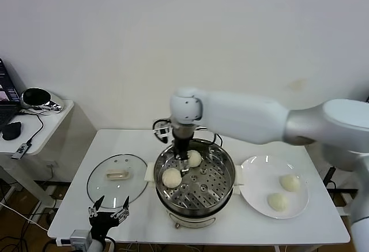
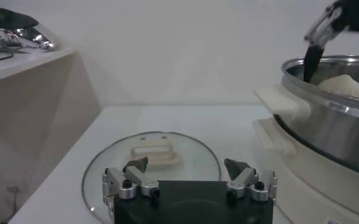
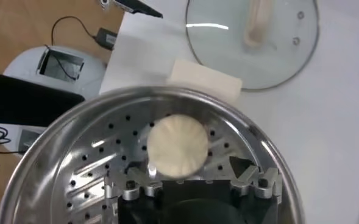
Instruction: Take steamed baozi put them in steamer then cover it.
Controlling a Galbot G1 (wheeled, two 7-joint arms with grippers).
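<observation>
The steamer (image 1: 222, 177) stands mid-table with two baozi on its perforated tray, one (image 1: 172, 177) near the lid side and one (image 1: 195, 158) farther back. My right gripper (image 1: 183, 168) reaches down into the pot between them. In the right wrist view it (image 3: 188, 173) is open, with a baozi (image 3: 178, 145) lying on the tray (image 3: 100, 158) between the jaws, nearer one finger. Two more baozi (image 1: 290, 182) (image 1: 277, 201) lie on the white plate (image 1: 256, 177). The glass cover (image 1: 117, 175) lies flat left of the pot. My left gripper (image 1: 108, 213) is open and empty at the table's front, just before the cover (image 2: 191, 152).
A side table (image 1: 34, 122) with a laptop, mouse and cables stands at the far left. The steamer's black cord (image 1: 161, 128) runs behind the pot. In the left wrist view the pot's wall (image 2: 331, 128) is close beside the cover.
</observation>
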